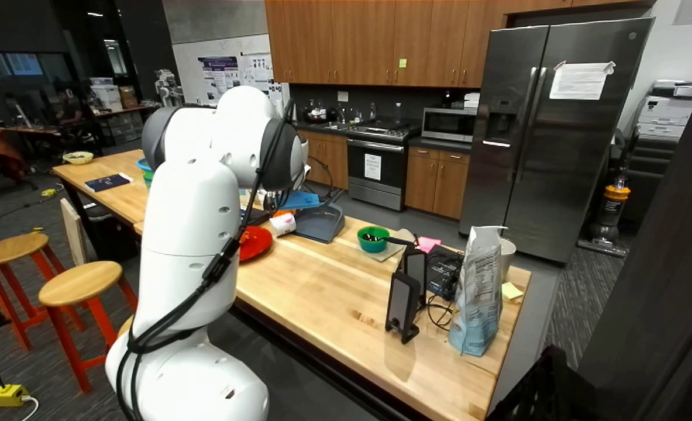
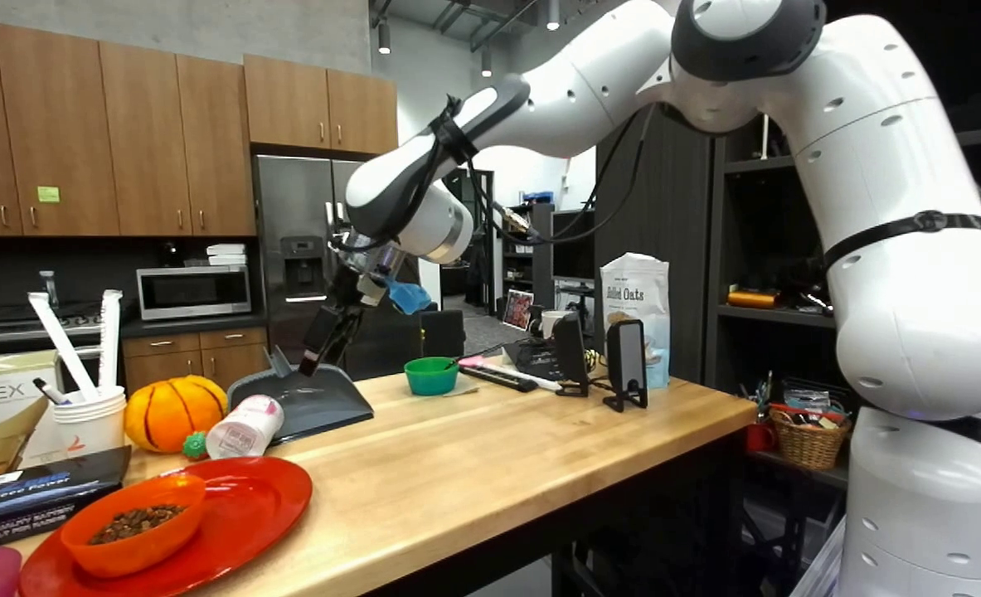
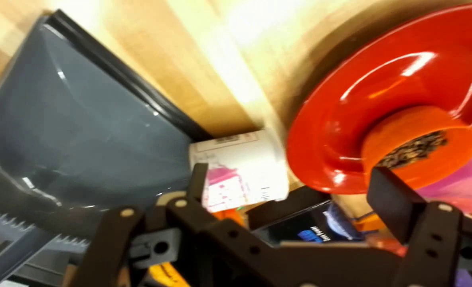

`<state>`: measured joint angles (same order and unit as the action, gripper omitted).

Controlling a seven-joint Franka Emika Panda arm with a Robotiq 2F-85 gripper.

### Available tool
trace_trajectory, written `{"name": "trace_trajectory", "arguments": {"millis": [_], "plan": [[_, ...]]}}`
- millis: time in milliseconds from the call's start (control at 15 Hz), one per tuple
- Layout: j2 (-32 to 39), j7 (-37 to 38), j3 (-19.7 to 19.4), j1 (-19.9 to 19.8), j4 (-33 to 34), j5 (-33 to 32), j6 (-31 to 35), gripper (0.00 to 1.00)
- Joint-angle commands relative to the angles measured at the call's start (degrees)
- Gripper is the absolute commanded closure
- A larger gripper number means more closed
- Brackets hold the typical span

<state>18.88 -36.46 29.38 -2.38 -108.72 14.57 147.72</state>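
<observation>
My gripper [image 3: 295, 189] is open, its fingers wide apart with nothing between them. In an exterior view the gripper [image 2: 322, 344] hangs tilted above the grey dustpan [image 2: 324, 406]. A white tub [image 3: 245, 167] with a pink label lies on its side against the dustpan [image 3: 88, 119], partly behind one finger in the wrist view. Beside the tub is a red plate [image 3: 323, 119] bearing an orange bowl [image 3: 395, 127] of brown bits. A black box [image 3: 303, 227] shows between the fingers, farther below. In another exterior view the arm hides most of the gripper.
A green bowl [image 2: 430, 380] stands past the dustpan, with black speakers [image 2: 626, 356] and an oats bag [image 2: 648, 311] toward the table's end. An orange pumpkin [image 2: 177, 412], a white cup [image 2: 92, 419] with tall white sticks and a carton [image 2: 1, 398] crowd the other side.
</observation>
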Motion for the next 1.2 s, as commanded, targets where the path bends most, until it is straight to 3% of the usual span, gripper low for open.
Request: {"name": "trace_trajectory", "arguments": {"millis": [0, 200, 600, 1133], "plan": [[-5.1, -7.8, 0.1, 0.5, -3.9, 7.8, -8.2, 0.0], [-5.1, -9.9, -2.3, 4.2, -3.7, 8.6, -12.6, 0.0], [-1.0, -10.0, -5.0, 9.8, -0.6, 6.5, -14.6, 0.0], [5.0, -11.3, -4.3, 13.0, 5.6, 6.7, -17.0, 0.0]]}}
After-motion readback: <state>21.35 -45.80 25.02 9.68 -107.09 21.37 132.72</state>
